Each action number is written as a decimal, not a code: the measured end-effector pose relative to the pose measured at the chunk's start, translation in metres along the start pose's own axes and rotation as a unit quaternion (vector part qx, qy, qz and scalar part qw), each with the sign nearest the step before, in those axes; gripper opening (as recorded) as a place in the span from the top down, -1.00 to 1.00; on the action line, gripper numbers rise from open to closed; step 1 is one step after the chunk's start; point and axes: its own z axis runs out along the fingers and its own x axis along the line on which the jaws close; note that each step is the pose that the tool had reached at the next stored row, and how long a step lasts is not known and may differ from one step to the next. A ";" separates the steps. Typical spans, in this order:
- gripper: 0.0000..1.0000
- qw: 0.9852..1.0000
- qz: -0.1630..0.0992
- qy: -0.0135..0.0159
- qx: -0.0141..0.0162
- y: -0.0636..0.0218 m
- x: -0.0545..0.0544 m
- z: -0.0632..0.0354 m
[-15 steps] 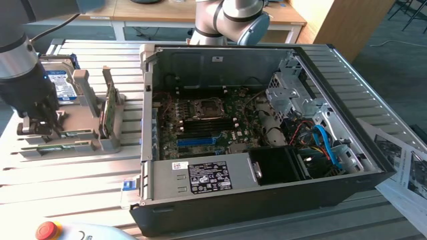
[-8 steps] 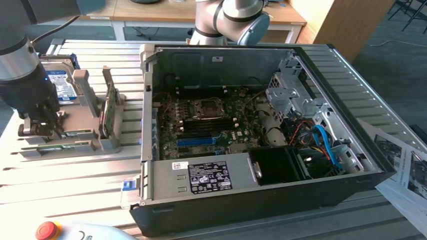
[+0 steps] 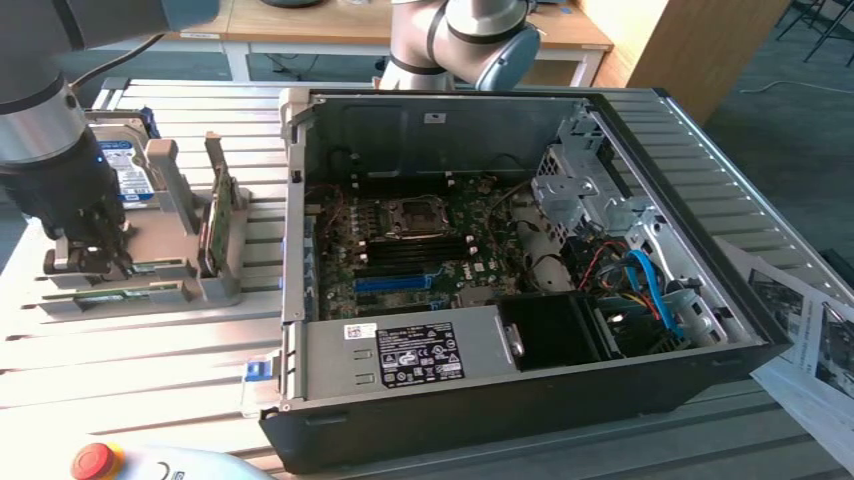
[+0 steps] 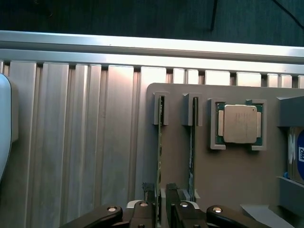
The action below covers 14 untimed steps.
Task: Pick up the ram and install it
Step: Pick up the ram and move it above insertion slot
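Downward, arm (image 3: 47, 150) pointing at grey holder (image 3: 174, 275), claw (image 4: 160, 192) astride end of ram (image 4: 160, 142), grip impossible to tell

Grey plastic holder (image 3: 154, 268) on slatted aluminium table (image 3: 134, 365), at the exterior view's left of open black computer case (image 3: 534, 410); thin green ram stick (image 4: 160, 156) stands edgewise in the holder.

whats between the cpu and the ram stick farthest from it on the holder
A second ram stick, on edge in its slot of the grey holder, lies between the cpu and the far ram stick; the wrist view shows it.
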 end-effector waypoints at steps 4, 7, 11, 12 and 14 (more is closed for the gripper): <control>0.52 1.000 0.000 0.000 0.000 -0.0003 0.000 -0.0001; 0.52 1.000 0.000 0.000 0.000 -0.0005 0.000 0.0014; 0.52 1.000 0.000 0.000 0.000 -0.0006 0.000 0.0057; 0.52 1.000 0.000 0.000 0.000 -0.0007 0.000 0.0069; 0.52 1.000 0.000 0.000 0.000 -0.0007 0.000 0.0094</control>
